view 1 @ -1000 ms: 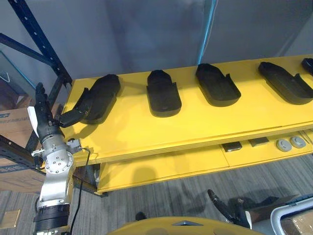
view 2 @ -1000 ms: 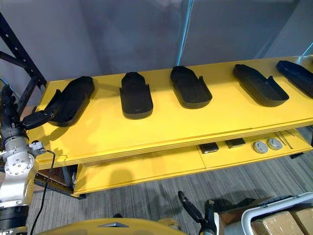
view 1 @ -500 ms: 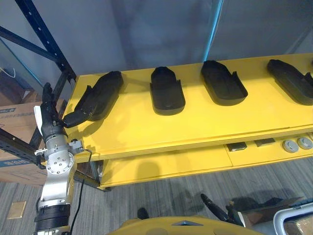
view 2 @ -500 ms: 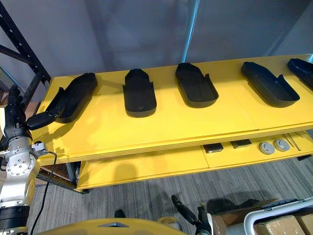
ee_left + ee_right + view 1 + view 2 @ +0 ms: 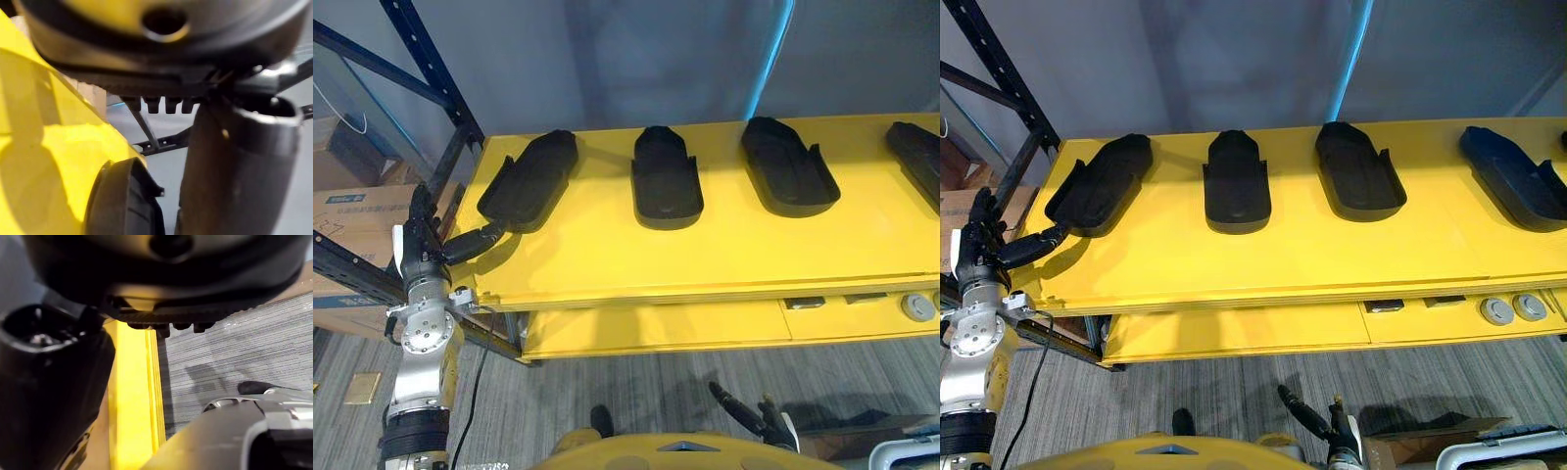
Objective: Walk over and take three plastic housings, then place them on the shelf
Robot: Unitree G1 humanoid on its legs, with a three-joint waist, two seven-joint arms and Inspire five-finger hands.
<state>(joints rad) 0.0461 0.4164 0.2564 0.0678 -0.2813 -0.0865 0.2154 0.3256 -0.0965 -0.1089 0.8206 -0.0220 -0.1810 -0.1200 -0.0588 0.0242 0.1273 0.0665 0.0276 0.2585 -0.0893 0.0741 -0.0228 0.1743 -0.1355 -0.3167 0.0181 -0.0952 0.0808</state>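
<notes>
Fingers (image 5: pixel 419 208) straight and upright, thumb (image 5: pixel 470 245) reaching the near end of the leftmost plastic housing (image 5: pixel 530 181), the left hand (image 5: pixel 426 257) stands open at the yellow desk (image 5: pixel 607 259)'s left edge, three more housings (image 5: pixel 668 179) lined up to its right; the right hand (image 5: pixel 754 419), grip impossible to tell, hangs at bottom centre.
</notes>
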